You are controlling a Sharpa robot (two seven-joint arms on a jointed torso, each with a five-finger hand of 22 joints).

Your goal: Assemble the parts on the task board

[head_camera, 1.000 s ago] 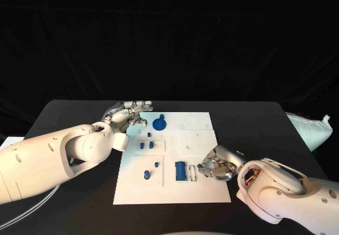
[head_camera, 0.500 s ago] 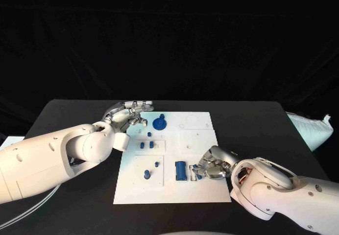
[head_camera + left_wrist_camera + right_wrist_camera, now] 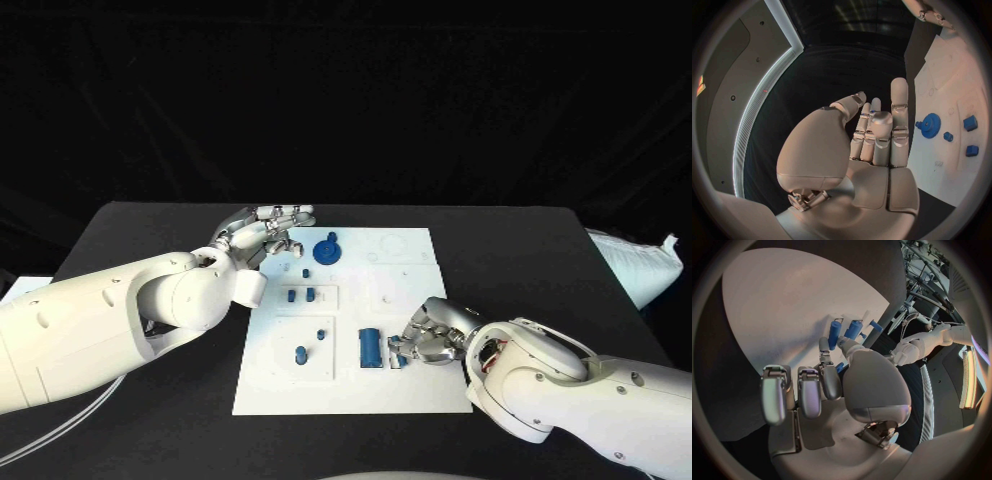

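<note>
Right hand (image 3: 428, 338) sits at the board's five o'clock, fingers curled round the long blue part (image 3: 371, 347) over the task board (image 3: 411, 390); left hand (image 3: 264, 232) loosely open at ten o'clock—best approach: lower the blue part into the slot, then let go.

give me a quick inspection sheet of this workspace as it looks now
surface: black table, bare round the board
job's things: white task board mid-table; blue gear at its far end; small blue parts in the middle; a blue oval and a long blue block near the front
clutter: white bag at the table's right edge
hands: left hand beside the board's far left corner, fingers apart, holding nothing; right hand holding the long blue block
cables: white cable under the left arm
surroundings: dark backdrop, nothing seen
</note>
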